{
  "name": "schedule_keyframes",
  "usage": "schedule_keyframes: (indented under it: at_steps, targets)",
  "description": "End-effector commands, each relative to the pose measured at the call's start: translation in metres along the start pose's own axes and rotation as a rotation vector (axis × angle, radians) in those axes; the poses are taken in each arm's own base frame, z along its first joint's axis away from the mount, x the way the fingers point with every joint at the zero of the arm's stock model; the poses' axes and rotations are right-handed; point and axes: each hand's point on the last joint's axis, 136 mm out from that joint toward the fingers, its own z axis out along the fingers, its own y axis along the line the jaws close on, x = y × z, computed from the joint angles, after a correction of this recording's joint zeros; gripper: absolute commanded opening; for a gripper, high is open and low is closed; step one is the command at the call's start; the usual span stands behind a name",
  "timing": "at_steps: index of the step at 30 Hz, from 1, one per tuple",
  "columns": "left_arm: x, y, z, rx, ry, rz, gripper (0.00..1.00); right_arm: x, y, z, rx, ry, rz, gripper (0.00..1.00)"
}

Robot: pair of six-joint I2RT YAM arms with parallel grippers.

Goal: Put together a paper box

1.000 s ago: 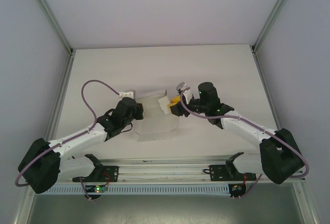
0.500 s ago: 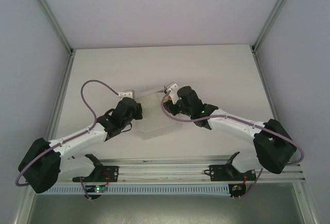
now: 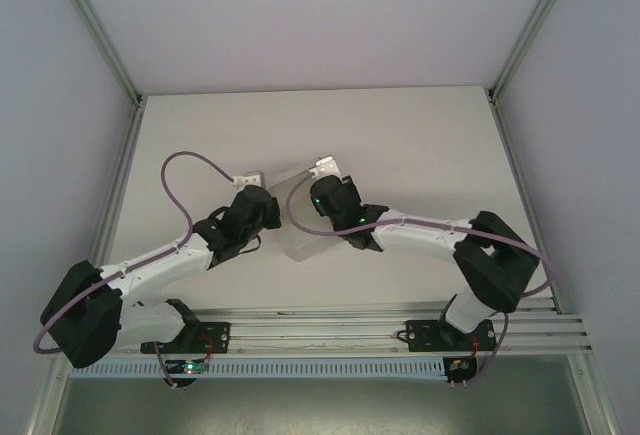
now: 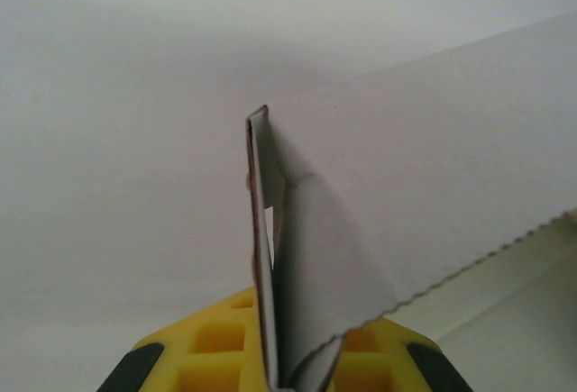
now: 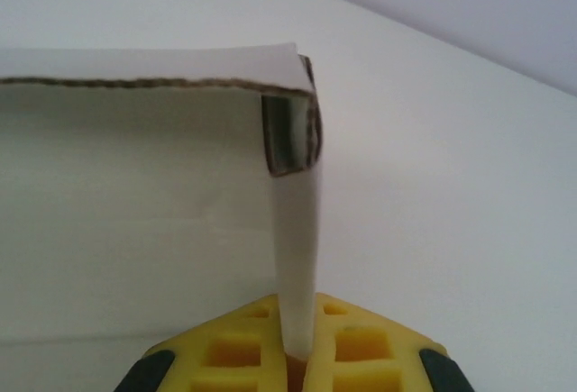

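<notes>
Left gripper (image 4: 281, 372) squeezed shut on thin edge of paper box (image 3: 298, 227), card standing up between yellow pads (image 4: 212, 351). Right gripper (image 5: 297, 358) squeezed shut on another panel, bent corner above it. Box half-shaped, held between both arms, near middle of table (image 3: 420, 135); touching table or not, could not tell. Best way, I think: hold one side firm, swing other slowly along crease, no squashing, no tugging apart.

Left wrist view: we lose the paper box (image 4: 433, 167) past the frame edge right of the left gripper (image 4: 281, 376), itself cropped at the bottom. Right wrist view: the card runs off left of the right gripper (image 5: 297, 360). Overhead, we cannot resolve its panels.
</notes>
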Motion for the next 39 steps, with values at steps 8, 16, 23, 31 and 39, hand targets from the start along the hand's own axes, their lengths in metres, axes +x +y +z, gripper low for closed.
schedule_keyframes:
  at_steps: [8,16,23,31,39]
  targets:
    - [0.005,0.018,-0.013,-0.193,0.029,-0.086,0.0,0.006,-0.13,-0.007,0.807,0.01,-0.068,0.0]
    - [0.005,0.018,-0.014,-0.228,0.033,-0.076,0.0,0.002,-0.148,-0.016,0.934,0.014,-0.108,0.0]
    - [0.005,0.002,-0.011,-0.143,0.035,-0.061,0.0,0.012,-0.106,0.018,0.446,-0.038,0.089,0.0]
    - [0.001,-0.019,-0.011,-0.011,0.016,-0.032,0.0,-0.011,-0.031,-0.004,-0.25,-0.199,0.196,0.29]
    - [0.003,-0.021,-0.009,0.001,0.025,0.004,0.0,-0.014,-0.026,-0.027,-0.34,-0.207,0.141,0.47]
